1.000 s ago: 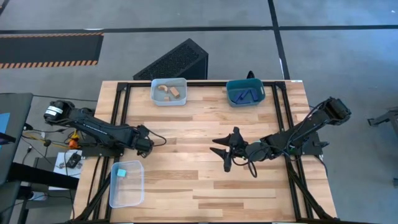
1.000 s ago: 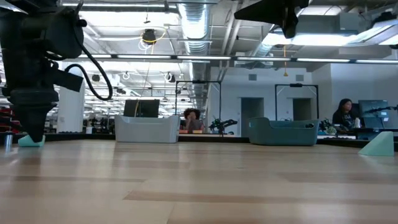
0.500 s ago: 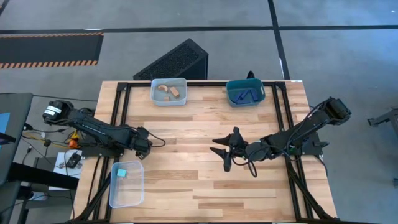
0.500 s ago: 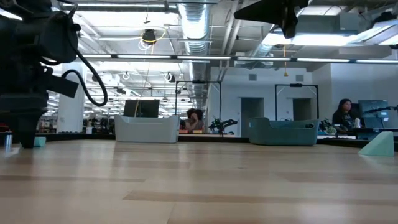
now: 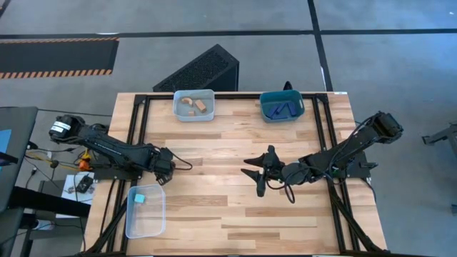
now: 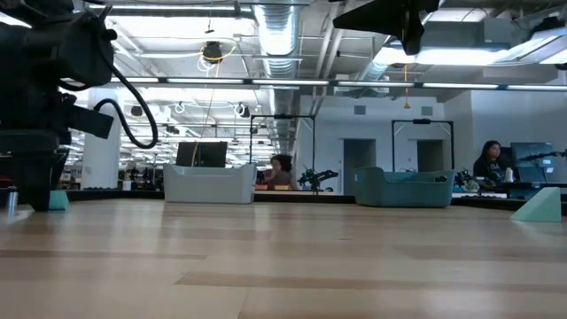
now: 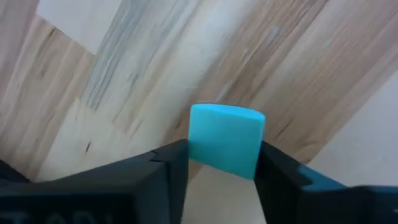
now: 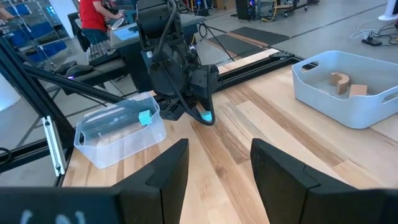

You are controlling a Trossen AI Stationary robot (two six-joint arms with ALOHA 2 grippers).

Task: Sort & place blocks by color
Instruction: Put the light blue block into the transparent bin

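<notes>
1. The left tool (image 5: 166,173) sits low over the wooden tabletop (image 5: 235,214), near its left edge and just beyond the clear bin (image 5: 146,211) that stands at the front left corner.
2. In the left wrist view its two dark fingers (image 7: 163,168) pinch a cyan cube (image 7: 225,139) between them, the cube touching both inner faces, with bare wood right behind it.
3. The right wrist view shows the same cube as a small cyan spot (image 8: 206,116) at the tip of the left tool, close to the tabletop.
4. A second cyan cube (image 5: 140,198) lies inside the clear bin, toward its far end.
5. The right tool (image 5: 258,173) hangs well above the middle of the tabletop, its fingers (image 8: 168,169) spread apart with nothing between them.
6. A pale bin (image 5: 193,106) at the far edge holds tan wooden pieces (image 5: 195,104).
7. Well to its right on the same edge, a teal bin (image 5: 282,106) holds dark blue bars (image 5: 283,110).
</notes>
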